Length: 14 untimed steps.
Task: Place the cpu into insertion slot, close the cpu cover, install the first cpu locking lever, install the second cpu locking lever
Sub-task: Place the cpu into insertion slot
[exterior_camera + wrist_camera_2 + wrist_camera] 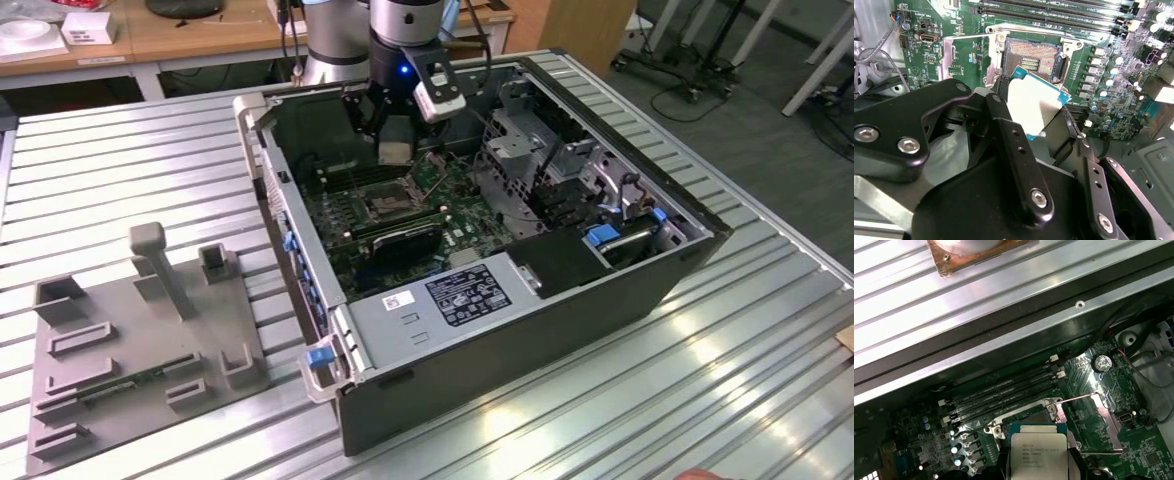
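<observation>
My gripper (391, 140) hangs inside the open computer case, shut on the cpu (395, 152). In both wrist views the cpu (1036, 102) (1039, 455) sits between the black fingers (1004, 130), its grey metal face showing. It hovers a little above the insertion slot (1033, 54) (1026, 419) (378, 203) and partly overlaps it. The slot lies open, its dark pin field exposed. The cpu cover (1112, 425) (990, 70) is swung back beside the slot, and a thin locking lever (1079, 397) runs along its edge.
Long black memory slots (999, 392) (1054, 12) run beside the slot. The case's metal walls (267, 160), a drive cage (534, 150) and the power supply (461, 295) ring the motherboard. A grey fixture plate (134, 340) lies on the ribbed table at the exterior view's left.
</observation>
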Motion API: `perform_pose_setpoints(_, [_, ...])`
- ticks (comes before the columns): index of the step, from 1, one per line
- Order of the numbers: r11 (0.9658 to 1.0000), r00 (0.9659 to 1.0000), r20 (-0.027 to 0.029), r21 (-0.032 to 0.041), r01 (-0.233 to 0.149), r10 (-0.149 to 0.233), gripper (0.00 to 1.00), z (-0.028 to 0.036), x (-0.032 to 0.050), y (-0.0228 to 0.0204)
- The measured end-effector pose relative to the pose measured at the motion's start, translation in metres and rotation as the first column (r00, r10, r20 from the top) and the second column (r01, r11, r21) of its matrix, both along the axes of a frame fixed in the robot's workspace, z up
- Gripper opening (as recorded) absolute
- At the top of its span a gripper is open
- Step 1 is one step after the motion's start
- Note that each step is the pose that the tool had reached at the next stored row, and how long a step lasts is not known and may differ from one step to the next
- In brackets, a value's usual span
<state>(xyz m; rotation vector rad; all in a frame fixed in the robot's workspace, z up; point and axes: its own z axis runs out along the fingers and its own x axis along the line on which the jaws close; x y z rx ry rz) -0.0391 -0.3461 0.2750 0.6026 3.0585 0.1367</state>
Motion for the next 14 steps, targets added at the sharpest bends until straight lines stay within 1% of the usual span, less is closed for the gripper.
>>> perform_pose_setpoints(4, [1.0,1.0,0.0,0.0,0.004,-0.004,0.54,-0.0001,0.0,0.0])
perform_pose_setpoints(6, [0.9996,0.9996,0.0002,0.0003,0.028,-0.028,0.54,-0.0007,-0.0006,0.0])
perform_pose_setpoints(8, [0.9985,0.9985,0.0001,0.0001,0.055,-0.055,0.54,-0.0011,-0.0009,0.0])
perform_pose_setpoints(11, [0.9946,0.9946,0.0001,0.0001,0.104,-0.104,0.54,-0.002,-0.0011,0.0])
perform_pose_setpoints(12, [0.9927,0.9927,0.0001,0.0001,0.121,-0.121,0.54,-0.0024,-0.0011,0.0])
perform_pose_setpoints(14, [0.9876,0.9876,0.0,0.0,0.157,-0.157,0.54,-0.003,-0.0012,0.0])
